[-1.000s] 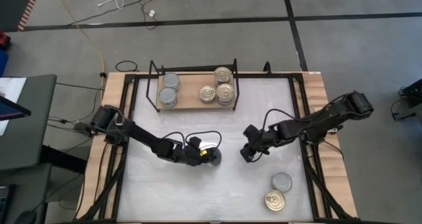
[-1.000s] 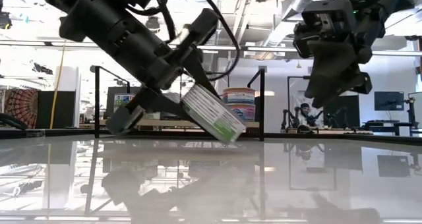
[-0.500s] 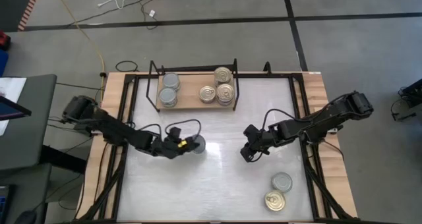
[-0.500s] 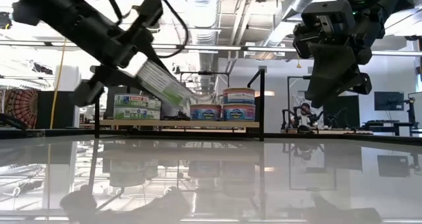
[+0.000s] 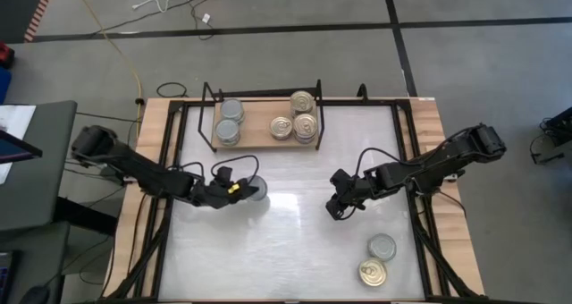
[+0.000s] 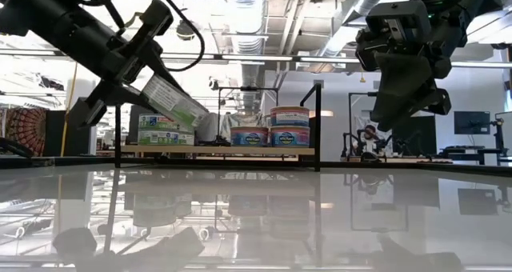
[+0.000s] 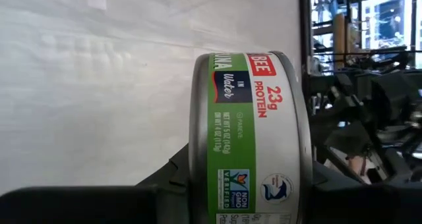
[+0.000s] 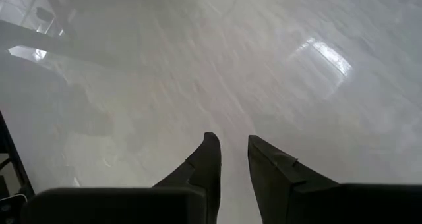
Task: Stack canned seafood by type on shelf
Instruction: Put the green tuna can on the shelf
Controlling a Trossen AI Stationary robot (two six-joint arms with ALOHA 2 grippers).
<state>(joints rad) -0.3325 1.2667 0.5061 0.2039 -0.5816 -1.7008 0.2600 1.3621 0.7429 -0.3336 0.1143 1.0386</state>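
While your left gripper [image 5: 243, 190] is pinching a tin [image 7: 247, 135] between its jaws above the tabletop [image 5: 295, 241], the label is reading "23g PROTEIN" in red, "in Water" on a dark patch over a green band, and "NET WT 5 OZ (142g)"; the brand word is cut off at "BEE". You are holding that tin tilted in the low view, clear of the surface and in front of the shelf's left end.

On the shelf [image 5: 261, 134], a wooden board in a black wire frame, two grey-topped stacks [image 5: 230, 122] are sitting at the left end and three gold-topped, ring-pull stacks [image 5: 300, 116] are clustering at the right end. From the low view, the left ones are showing green-banded labels and the right ones blue labels; their writing is too small to read.

Your right gripper [image 5: 334, 206] is hanging above the middle-right of the tabletop, its jaws nearly pressed together with a narrow gap and gripping nothing.

Near the front right corner, a grey-topped tin [image 5: 382, 247] and a gold-topped tin [image 5: 372, 272] are lying just beside each other, well apart from both grippers.
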